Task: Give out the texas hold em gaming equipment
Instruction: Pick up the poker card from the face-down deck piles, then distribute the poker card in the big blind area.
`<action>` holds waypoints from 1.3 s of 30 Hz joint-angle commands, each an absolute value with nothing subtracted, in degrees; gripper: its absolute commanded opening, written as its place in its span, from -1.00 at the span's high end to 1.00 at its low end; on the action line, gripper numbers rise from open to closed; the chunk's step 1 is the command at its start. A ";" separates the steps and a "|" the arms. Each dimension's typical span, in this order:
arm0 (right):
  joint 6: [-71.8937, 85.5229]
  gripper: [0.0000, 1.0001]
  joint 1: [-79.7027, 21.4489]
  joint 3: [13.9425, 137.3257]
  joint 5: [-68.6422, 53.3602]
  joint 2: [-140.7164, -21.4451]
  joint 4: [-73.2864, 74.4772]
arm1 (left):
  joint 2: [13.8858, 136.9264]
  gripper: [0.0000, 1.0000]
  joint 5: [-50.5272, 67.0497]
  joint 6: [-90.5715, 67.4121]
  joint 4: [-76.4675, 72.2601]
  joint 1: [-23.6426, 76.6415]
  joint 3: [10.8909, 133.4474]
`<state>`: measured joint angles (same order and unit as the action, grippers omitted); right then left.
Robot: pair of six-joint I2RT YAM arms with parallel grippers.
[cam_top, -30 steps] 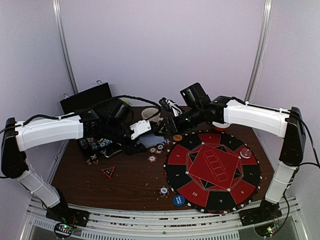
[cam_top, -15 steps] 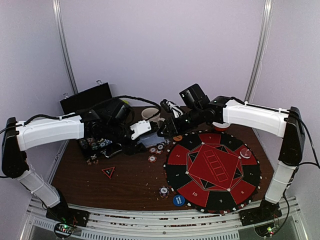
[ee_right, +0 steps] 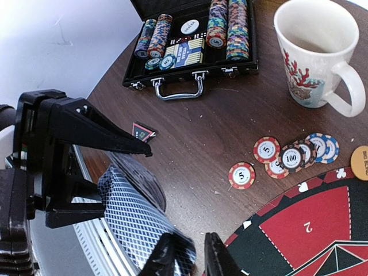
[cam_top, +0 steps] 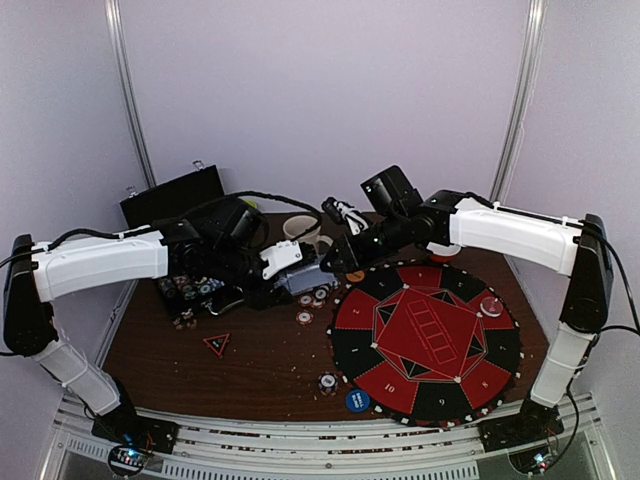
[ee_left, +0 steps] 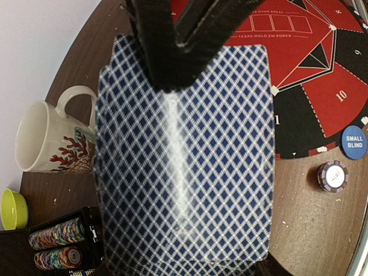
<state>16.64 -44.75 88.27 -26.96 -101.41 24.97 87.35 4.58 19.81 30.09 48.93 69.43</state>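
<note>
My left gripper (ee_right: pixel 123 184) is shut on a deck of blue-diamond-backed playing cards (ee_left: pixel 184 167), held above the table left of the mat; the deck hides its fingers in the left wrist view. My right gripper (ee_right: pixel 192 259) reaches across to the deck's far end (cam_top: pixel 305 278). Its jaws are narrow, with the top card's end lying between them against one finger (ee_right: pixel 167 253) and a gap to the other. Loose poker chips (ee_right: pixel 242 175) lie on the wood beneath. A blue small-blind disc (cam_top: pixel 357 401) and a chip stack (cam_top: pixel 327 382) sit at the mat's near edge.
A round red-and-black poker mat (cam_top: pixel 425 340) covers the table's right half, with a clear disc (cam_top: pixel 490 306) on it. An open black case (ee_right: pixel 190 40) of chips, a white patterned mug (ee_right: pixel 313 52), a green bowl (ee_left: pixel 11 208) and a triangular marker (cam_top: pixel 217 344) stand around the left side.
The right gripper has moved in onto the far end of the deck and its jaws have narrowed. The left arm has stayed nearly still with the deck.
</note>
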 commanded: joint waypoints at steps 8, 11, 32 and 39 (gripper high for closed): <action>16.45 0.95 -44.39 89.12 -27.24 -98.14 26.52 | 87.28 -0.11 4.55 19.78 28.30 49.04 69.53; 16.44 1.00 -44.44 89.12 -26.94 -97.86 26.78 | 87.34 -0.11 4.65 19.78 28.30 49.04 69.43; 19.16 1.00 -40.03 88.05 -35.92 -91.66 21.97 | 87.37 -0.10 4.66 19.69 27.86 48.96 68.47; 23.49 1.00 -35.52 84.73 -32.35 -86.30 17.48 | 87.18 -0.10 4.72 19.36 27.08 48.62 68.29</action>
<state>20.23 -37.32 86.19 -33.98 -89.23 21.08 87.35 4.29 19.79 30.00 48.93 68.62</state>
